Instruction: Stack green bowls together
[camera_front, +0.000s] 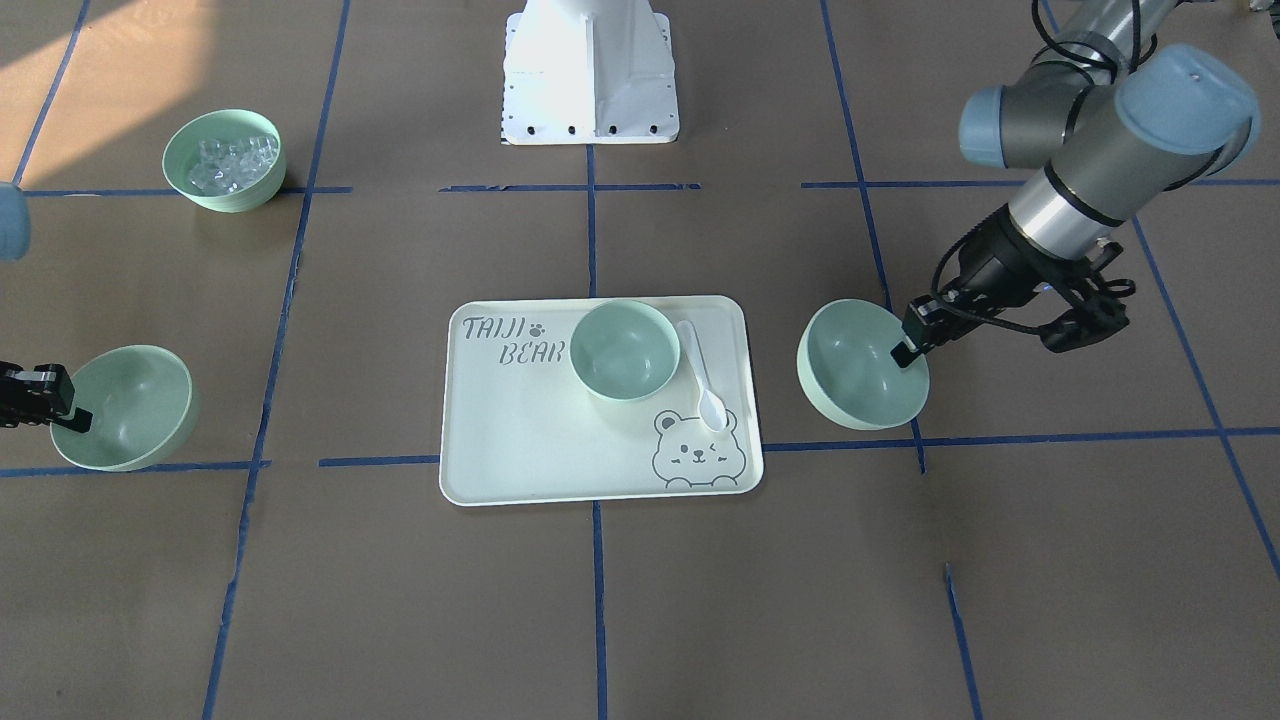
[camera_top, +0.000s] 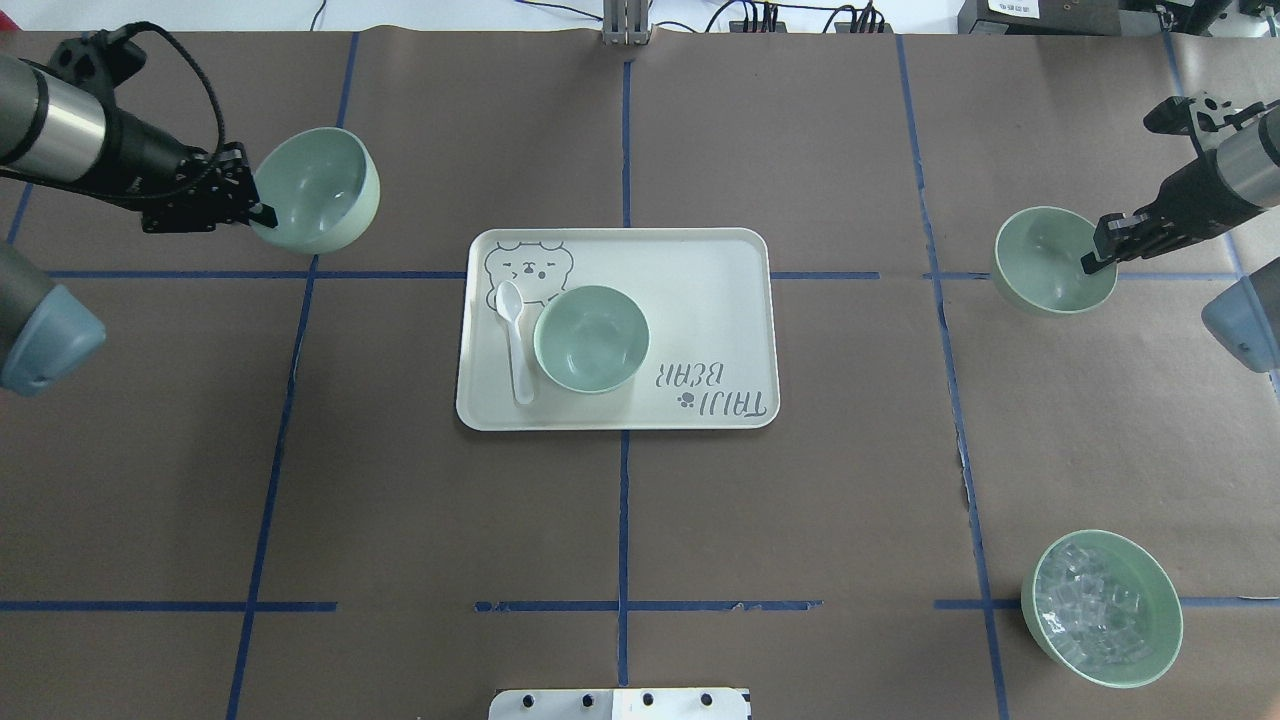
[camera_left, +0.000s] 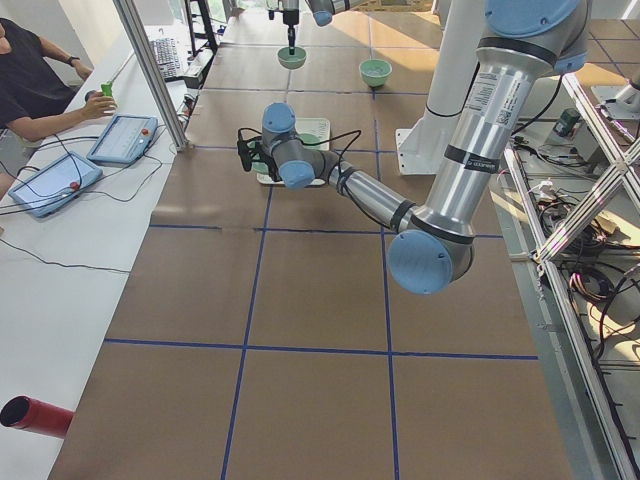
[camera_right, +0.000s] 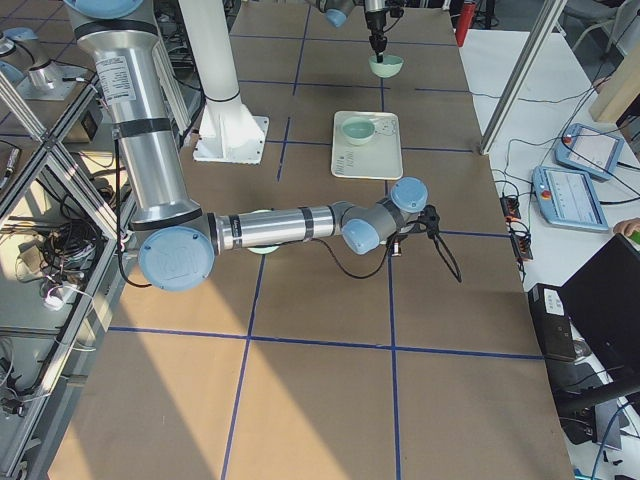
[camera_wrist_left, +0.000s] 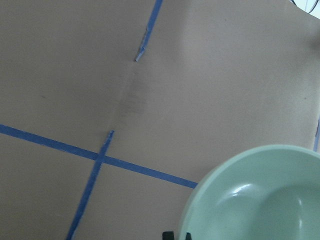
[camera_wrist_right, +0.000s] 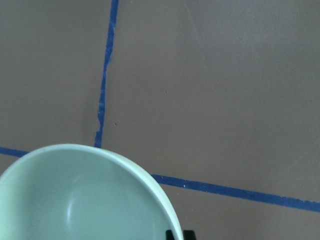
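Observation:
Three plain green bowls show. One green bowl (camera_top: 591, 338) sits upright on the tray (camera_top: 700, 290). My left gripper (camera_top: 258, 212) is shut on the rim of a second bowl (camera_top: 318, 188), which tilts toward the tray; this bowl (camera_front: 858, 366) also shows in the front view and in the left wrist view (camera_wrist_left: 260, 200). My right gripper (camera_top: 1096, 258) is shut on the rim of the third bowl (camera_top: 1050, 264), which also shows in the front view (camera_front: 128, 406) and in the right wrist view (camera_wrist_right: 75, 200).
A white spoon (camera_top: 515, 340) lies on the tray beside the middle bowl. A green bowl with clear ice-like cubes (camera_top: 1102, 608) stands near the robot on its right side. Blue tape lines cross the brown table cover. The robot base (camera_front: 590, 75) is at the table's edge.

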